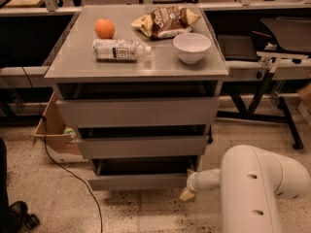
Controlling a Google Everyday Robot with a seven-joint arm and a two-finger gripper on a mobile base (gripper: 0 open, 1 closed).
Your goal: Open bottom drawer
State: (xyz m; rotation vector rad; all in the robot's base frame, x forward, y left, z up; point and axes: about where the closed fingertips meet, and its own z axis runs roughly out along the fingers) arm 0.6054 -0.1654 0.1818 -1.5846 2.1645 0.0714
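The grey cabinet (214,89) has three handleless drawers. The bottom drawer (141,181) has the slimmest front, just above the floor, with a dark gap above it. My gripper (187,193) is low near the floor, at the right end of the bottom drawer's front. It reaches in from my white arm (257,188) at the lower right. The tall top drawer (138,111) and the middle drawer (141,146) sit above.
On the cabinet top lie an orange (104,28), a water bottle (119,49), a chip bag (165,21) and a white bowl (192,46). A cardboard box (51,132) and a black cable (73,176) are on the floor at left. Table legs (257,101) stand at right.
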